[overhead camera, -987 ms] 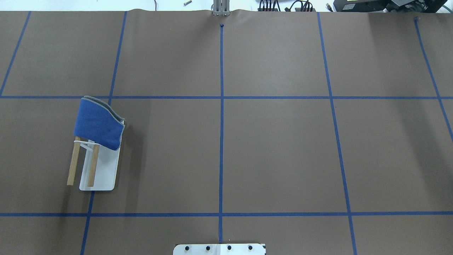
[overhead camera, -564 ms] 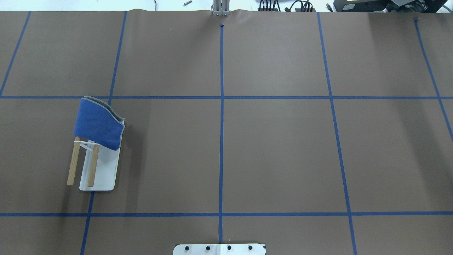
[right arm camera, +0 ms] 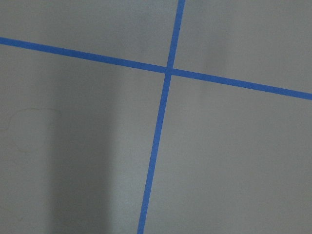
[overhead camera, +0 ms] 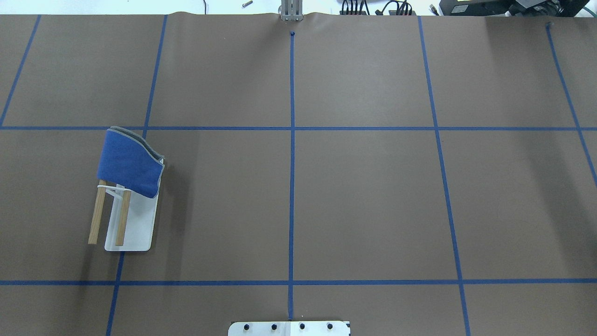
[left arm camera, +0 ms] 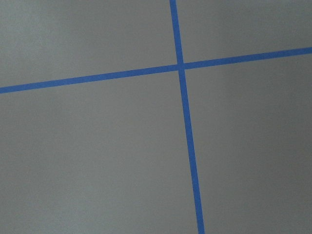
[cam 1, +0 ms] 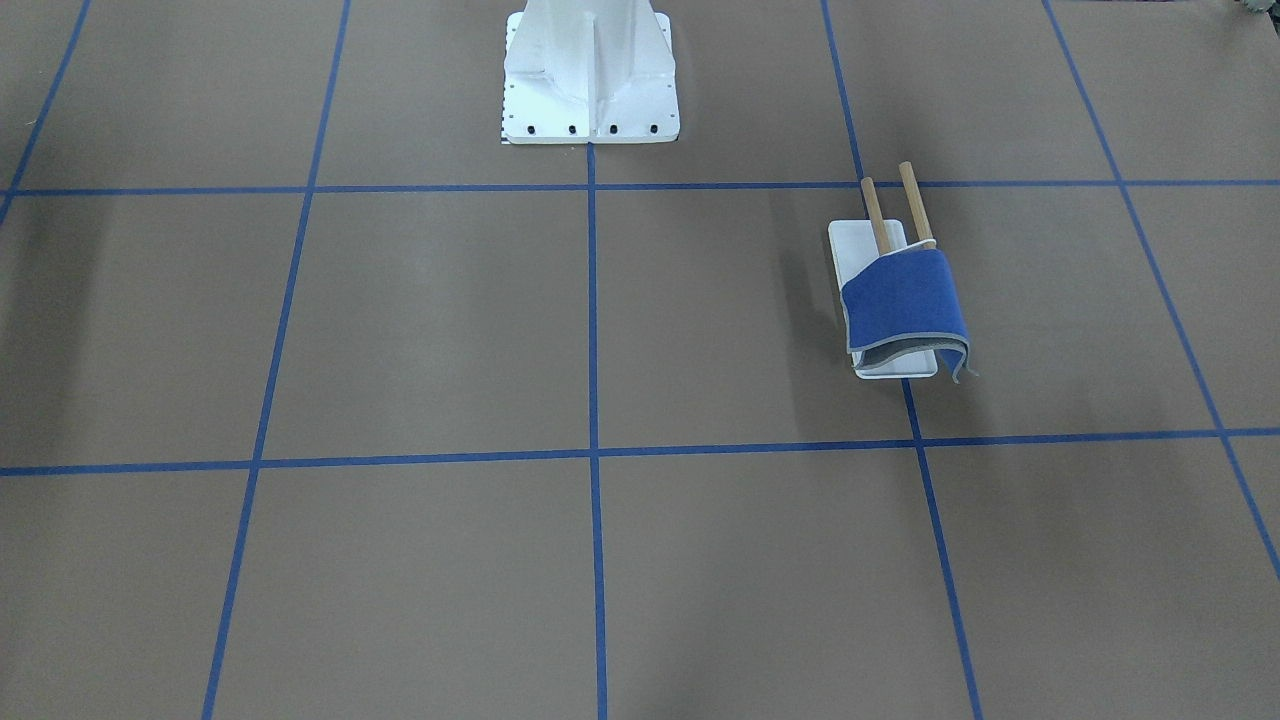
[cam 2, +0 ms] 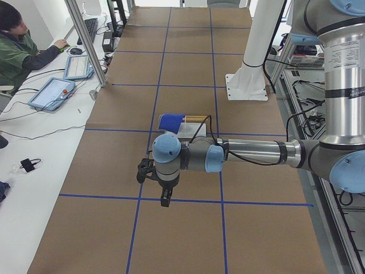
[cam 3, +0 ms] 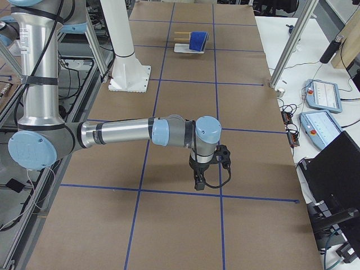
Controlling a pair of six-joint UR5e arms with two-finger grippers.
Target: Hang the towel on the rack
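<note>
The blue towel (overhead camera: 128, 163) hangs over the far ends of the rack's two wooden dowels (overhead camera: 97, 214), above its white base (overhead camera: 137, 224), on the table's left half. Its grey underside shows at the far end in the front-facing view (cam 1: 905, 295). Towel (cam 2: 171, 121) and rack (cam 2: 194, 128) also show in the exterior left view. My left gripper (cam 2: 163, 197) hangs above the paper, well away from the rack, with nothing visibly in it. My right gripper (cam 3: 198, 183) hangs over the table's other end, far from the towel (cam 3: 198, 40). I cannot tell if either is open or shut.
The white robot pedestal (cam 1: 590, 80) stands at the table's near middle edge. Brown paper with a blue tape grid (overhead camera: 292, 186) covers the table. An operator (cam 2: 17, 45) sits at a side desk with tablets (cam 2: 54, 91). Both wrist views show only paper and tape.
</note>
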